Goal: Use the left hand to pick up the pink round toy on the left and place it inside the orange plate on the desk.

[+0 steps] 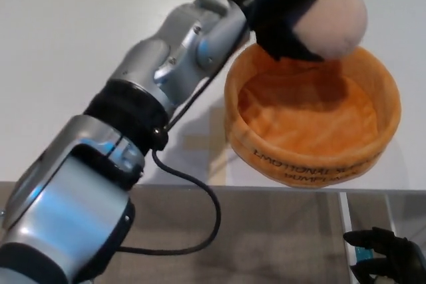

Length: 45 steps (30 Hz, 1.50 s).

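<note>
Left hand [283, 4] is gripping the one pink round toy [331, 23], which sticks out over the single orange plate [313, 164].

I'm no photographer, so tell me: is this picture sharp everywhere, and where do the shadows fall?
In the head view, the left hand and the pink round toy it holds look slightly soft, while the lettering on the orange plate is readable. The hand and toy darken the plate's far inside, and the arm shades the white desk beneath it. No strong glare shows.
</note>
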{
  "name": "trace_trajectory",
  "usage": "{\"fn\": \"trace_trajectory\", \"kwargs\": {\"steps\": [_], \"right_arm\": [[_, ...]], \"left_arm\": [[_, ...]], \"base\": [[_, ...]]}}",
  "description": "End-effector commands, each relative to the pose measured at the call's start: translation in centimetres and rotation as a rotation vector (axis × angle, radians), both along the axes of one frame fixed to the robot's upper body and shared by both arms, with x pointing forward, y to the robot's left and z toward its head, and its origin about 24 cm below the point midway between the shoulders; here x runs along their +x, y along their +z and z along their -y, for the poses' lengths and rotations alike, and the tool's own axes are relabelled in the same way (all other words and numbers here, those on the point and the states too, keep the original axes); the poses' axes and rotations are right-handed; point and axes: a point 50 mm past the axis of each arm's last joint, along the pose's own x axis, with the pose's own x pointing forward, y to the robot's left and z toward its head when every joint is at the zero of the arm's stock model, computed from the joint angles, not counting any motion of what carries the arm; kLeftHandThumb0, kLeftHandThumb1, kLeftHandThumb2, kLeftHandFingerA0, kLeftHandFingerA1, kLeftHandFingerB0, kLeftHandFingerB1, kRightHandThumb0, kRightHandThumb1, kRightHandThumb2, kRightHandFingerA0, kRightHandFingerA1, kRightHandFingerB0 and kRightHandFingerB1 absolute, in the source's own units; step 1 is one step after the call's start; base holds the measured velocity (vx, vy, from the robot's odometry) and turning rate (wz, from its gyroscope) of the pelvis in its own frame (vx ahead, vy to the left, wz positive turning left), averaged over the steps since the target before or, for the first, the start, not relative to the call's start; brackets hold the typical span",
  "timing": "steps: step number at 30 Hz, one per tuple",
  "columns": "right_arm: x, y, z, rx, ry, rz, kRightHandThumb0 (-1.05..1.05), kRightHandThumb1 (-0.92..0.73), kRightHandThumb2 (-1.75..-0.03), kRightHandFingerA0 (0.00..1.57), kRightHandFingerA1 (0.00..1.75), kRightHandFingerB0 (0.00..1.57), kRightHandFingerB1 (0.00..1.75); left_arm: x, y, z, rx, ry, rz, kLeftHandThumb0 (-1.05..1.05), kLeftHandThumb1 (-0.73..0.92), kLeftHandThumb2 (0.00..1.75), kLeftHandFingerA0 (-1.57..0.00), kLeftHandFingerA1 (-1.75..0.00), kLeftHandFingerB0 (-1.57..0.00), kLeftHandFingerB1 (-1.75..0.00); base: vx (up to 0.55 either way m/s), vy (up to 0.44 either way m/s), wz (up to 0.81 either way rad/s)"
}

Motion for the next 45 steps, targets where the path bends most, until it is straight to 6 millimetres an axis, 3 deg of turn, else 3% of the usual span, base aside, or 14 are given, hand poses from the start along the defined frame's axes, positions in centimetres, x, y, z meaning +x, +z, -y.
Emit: {"fn": "trace_trajectory", "kwargs": {"steps": [1, 7, 8, 10, 11, 15, 16, 17, 18, 20, 41, 42, 43, 45], "right_arm": [[-0.2, -0.1, -0.1, 0.005, 0.012, -0.005, -0.11, -0.64, -0.58, 0.60, 0.55, 0.65, 0.50], [0.2, 0.1, -0.1, 0.012, 0.013, 0.001, -0.11, -0.64, -0.58, 0.62, 0.57, 0.64, 0.50], [0.2, 0.1, -0.1, 0.012, 0.013, 0.002, -0.10, -0.64, -0.58, 0.62, 0.56, 0.64, 0.50], [0.2, 0.1, -0.1, 0.012, 0.013, 0.001, -0.10, -0.64, -0.58, 0.62, 0.56, 0.64, 0.50], [0.3, 0.2, -0.1, 0.009, 0.013, 0.001, -0.10, -0.64, -0.58, 0.63, 0.56, 0.64, 0.49], [0.5, 0.3, -0.1, 0.007, 0.017, -0.001, -0.12, -0.65, -0.59, 0.62, 0.56, 0.63, 0.49], [0.5, 0.3, -0.1, 0.006, 0.020, 0.000, -0.11, -0.65, -0.59, 0.61, 0.55, 0.63, 0.49], [0.5, 0.3, -0.1, 0.005, 0.022, 0.001, -0.11, -0.65, -0.59, 0.61, 0.55, 0.63, 0.49], [0.5, 0.3, -0.1, 0.004, 0.021, 0.002, -0.10, -0.64, -0.58, 0.62, 0.55, 0.64, 0.49], [0.6, 0.4, -0.1, 0.004, 0.020, 0.006, -0.10, -0.64, -0.58, 0.61, 0.55, 0.64, 0.49], [0.6, 0.4, 0.0, 0.005, 0.017, 0.003, -0.11, -0.64, -0.58, 0.62, 0.55, 0.64, 0.49], [0.6, 0.4, -0.1, 0.005, 0.018, 0.003, -0.12, -0.64, -0.58, 0.60, 0.54, 0.64, 0.49], [0.6, 0.4, -0.1, 0.004, 0.020, 0.002, -0.12, -0.64, -0.58, 0.60, 0.54, 0.64, 0.49], [0.7, 0.4, -0.1, 0.000, 0.020, 0.009, -0.11, -0.64, -0.58, 0.61, 0.55, 0.64, 0.49]], "left_arm": [[0.2, -2.5, 0.1, 0.025, 0.037, -0.032, -0.25, 0.74, 0.63, -0.80, -1.66, -0.71, -1.28], [0.4, -4.5, -0.3, 0.057, 0.060, -0.072, -0.26, 0.74, 0.62, -0.79, -1.69, -0.70, -1.28], [0.4, -4.8, -0.2, 0.069, 0.063, -0.081, -0.27, 0.74, 0.62, -0.77, -1.68, -0.73, -1.12], [0.4, -5.0, -0.2, 0.076, 0.065, -0.087, -0.27, 0.74, 0.62, -0.77, -1.68, -0.73, -1.12], [0.4, -5.5, -0.1, 0.099, 0.066, -0.106, -0.26, 0.70, 0.63, -0.80, -1.62, -0.85, -0.75], [0.2, -6.6, 0.3, 0.146, 0.051, -0.162, -0.23, 0.71, 0.65, -0.81, -1.48, -0.89, -0.64], [0.0, -7.1, 0.5, 0.204, 0.034, -0.223, -0.73, 0.50, 0.81, -0.27, -0.44, -0.09, -0.37], [-0.1, -7.4, 0.7, 0.245, 0.021, -0.266, -0.73, 0.50, 0.81, -0.27, -0.44, -0.09, -0.37], [-0.2, -7.7, 0.9, 0.294, 0.012, -0.306, -0.88, 0.56, 0.62, 0.00, -0.22, 0.00, -0.25], [-0.4, -8.0, 1.2, 0.347, 0.004, -0.339, -1.02, 0.58, 0.67, 0.00, 0.00, 0.00, -0.13], [-0.4, -5.2, 0.8, 0.339, -0.005, -0.356, -1.05, 0.61, 0.60, 0.00, 0.00, 0.00, -0.01], [-0.4, -4.7, 0.7, 0.323, -0.013, -0.349, -1.05, 0.46, 0.82, 0.00, 0.00, 0.00, -0.02], [-0.4, -4.6, 0.6, 0.315, -0.016, -0.345, -1.05, 0.46, 0.82, 0.00, 0.00, 0.00, -0.02], [-0.5, -3.4, 0.3, 0.278, -0.029, -0.321, -1.04, 0.53, 0.66, 0.00, 0.00, 0.00, -0.02]], "base": [[0.00, 0.000, 0.00], [0.00, 0.000, 0.00], [0.00, 0.000, 0.00], [0.00, 0.000, 0.00], [0.00, 0.000, 0.00], [0.00, 0.000, 0.00], [0.00, 0.000, 0.00], [0.00, 0.000, 0.00], [0.00, 0.000, 0.00], [0.00, 0.000, 0.00], [0.00, 0.000, 0.00], [0.00, 0.000, 0.00], [0.00, 0.000, 0.00], [0.00, 0.000, 0.00]]}}
